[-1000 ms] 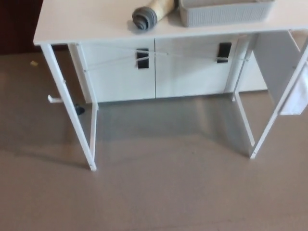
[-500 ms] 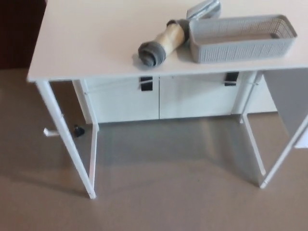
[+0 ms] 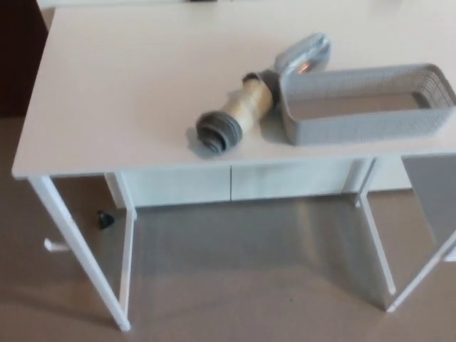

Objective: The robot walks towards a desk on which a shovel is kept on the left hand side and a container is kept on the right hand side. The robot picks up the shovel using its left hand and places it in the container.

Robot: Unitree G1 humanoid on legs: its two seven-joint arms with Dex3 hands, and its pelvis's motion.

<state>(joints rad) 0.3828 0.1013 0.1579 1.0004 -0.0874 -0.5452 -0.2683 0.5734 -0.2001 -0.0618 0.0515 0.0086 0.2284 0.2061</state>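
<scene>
Neither robot hand appears in the head view, so hand posture and contact cannot be assessed. The shovel (image 3: 258, 101) lies on the white desk (image 3: 121, 92), tilted diagonally: its grey ribbed handle end points toward the front edge, its tan shaft runs up and right, and its grey scoop rests against the far left corner of the container (image 3: 363, 107). The grey mesh container sits at the desk's right, close to the front edge. Open desktop extends left of the shovel. Brown floor (image 3: 249, 278) shows beneath the desk's white legs.
</scene>
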